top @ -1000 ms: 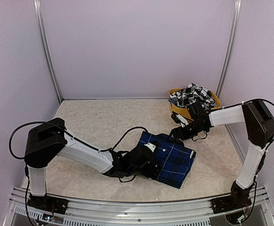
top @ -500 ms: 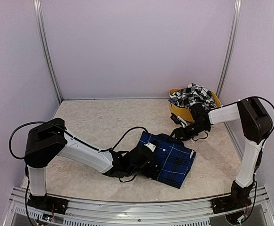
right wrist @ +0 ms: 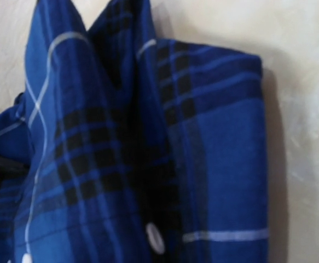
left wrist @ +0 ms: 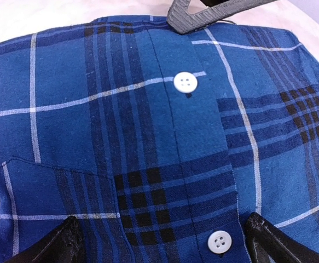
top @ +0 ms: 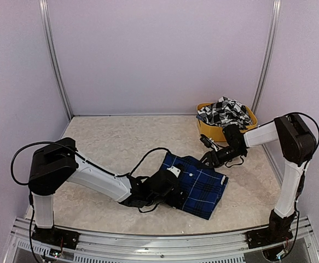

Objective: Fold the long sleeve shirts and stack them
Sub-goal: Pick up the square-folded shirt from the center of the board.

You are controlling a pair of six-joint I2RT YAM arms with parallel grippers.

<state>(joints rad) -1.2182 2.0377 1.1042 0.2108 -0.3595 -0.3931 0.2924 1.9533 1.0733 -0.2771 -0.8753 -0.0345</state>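
Note:
The royal blue plaid shirt lies folded on the table and fills the left wrist view and the right wrist view. My left gripper is open on the shirt's near-left part, with its fingertips spread wide on the cloth on either side of the button placket. My right gripper is at the shirt's far right corner. One of its fingers lies over that edge, and its jaws are hidden by cloth. The black-and-white checked shirt is heaped in the yellow tub.
The tub stands at the back right by the right wall. The grey enclosure walls and metal posts surround the beige table. A black cable loops over the left arm.
The right arm's elbow has swung in and its gripper has shifted slightly toward me along the shirt's far corner. The left arm and the shirt have not visibly moved.

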